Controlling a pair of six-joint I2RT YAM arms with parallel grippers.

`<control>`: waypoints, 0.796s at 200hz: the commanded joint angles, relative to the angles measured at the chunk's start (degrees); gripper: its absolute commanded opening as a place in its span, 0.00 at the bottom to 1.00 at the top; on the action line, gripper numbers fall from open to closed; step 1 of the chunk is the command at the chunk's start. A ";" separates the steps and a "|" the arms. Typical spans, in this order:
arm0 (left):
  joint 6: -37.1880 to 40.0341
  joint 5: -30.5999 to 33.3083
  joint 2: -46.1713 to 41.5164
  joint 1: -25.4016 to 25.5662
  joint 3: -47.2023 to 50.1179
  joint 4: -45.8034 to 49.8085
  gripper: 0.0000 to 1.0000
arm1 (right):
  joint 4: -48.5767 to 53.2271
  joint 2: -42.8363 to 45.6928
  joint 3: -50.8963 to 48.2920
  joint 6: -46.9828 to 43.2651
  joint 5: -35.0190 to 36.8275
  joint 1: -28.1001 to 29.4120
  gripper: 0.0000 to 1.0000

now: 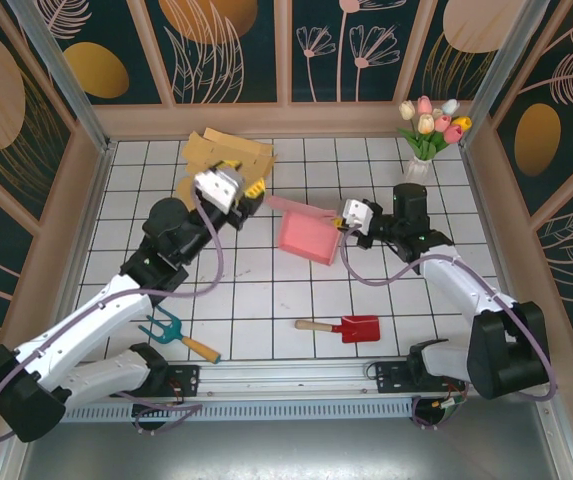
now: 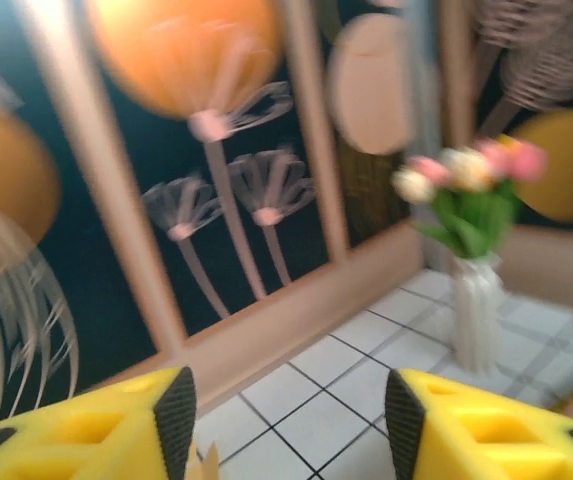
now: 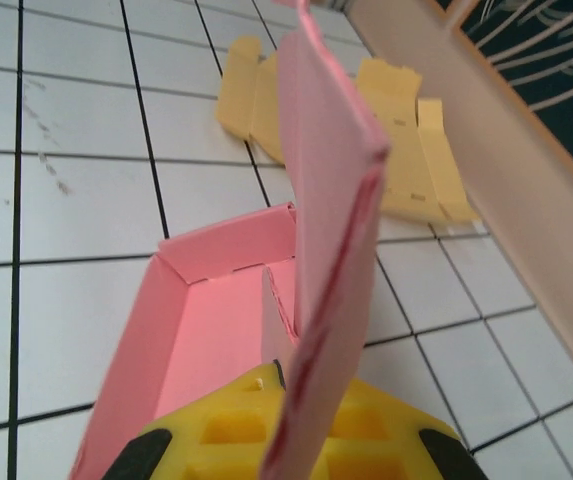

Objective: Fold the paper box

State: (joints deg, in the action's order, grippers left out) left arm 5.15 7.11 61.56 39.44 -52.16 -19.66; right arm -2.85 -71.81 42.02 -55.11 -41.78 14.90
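The pink paper box (image 1: 304,241) lies open on the tiled table, a little right of centre. Its lid flap (image 1: 296,207) stands up along the far side. My right gripper (image 1: 343,221) is shut on that flap. In the right wrist view the flap (image 3: 331,200) rises edge-on out of the shut gripper (image 3: 294,378), with the box tray (image 3: 206,340) to its left. My left gripper (image 1: 255,187) hovers open to the left of the box. Between its fingertips (image 2: 176,405) is only bare tile, and the gripper (image 2: 289,410) holds nothing.
Flat tan cardboard blanks (image 1: 228,155) lie at the back left, under the left wrist, and show as yellowish blanks (image 3: 406,150) beyond the box. A vase of tulips (image 1: 424,150) stands back right. A red shovel (image 1: 351,327) and a teal rake (image 1: 171,330) lie near the front.
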 commanded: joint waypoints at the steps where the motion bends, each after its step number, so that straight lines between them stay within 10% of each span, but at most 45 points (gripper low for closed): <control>1: -25.56 15.81 8.82 -4.36 -6.68 8.24 0.56 | -2.69 0.63 -0.92 -0.93 -2.67 -0.64 0.00; 81: -46.29 -1.68 32.99 -10.35 -24.64 29.01 0.62 | -5.72 -0.50 -0.64 0.13 -9.33 -1.07 0.00; 159: -53.37 -13.93 35.72 -9.53 -20.79 24.91 0.57 | -9.79 -4.64 -0.37 1.32 -9.02 -0.72 0.00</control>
State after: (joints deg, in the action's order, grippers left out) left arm -44.51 -2.15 96.18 29.10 -74.41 6.68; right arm -10.02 -75.72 41.30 -53.82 -48.10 14.24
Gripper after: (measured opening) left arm 0.584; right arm 0.067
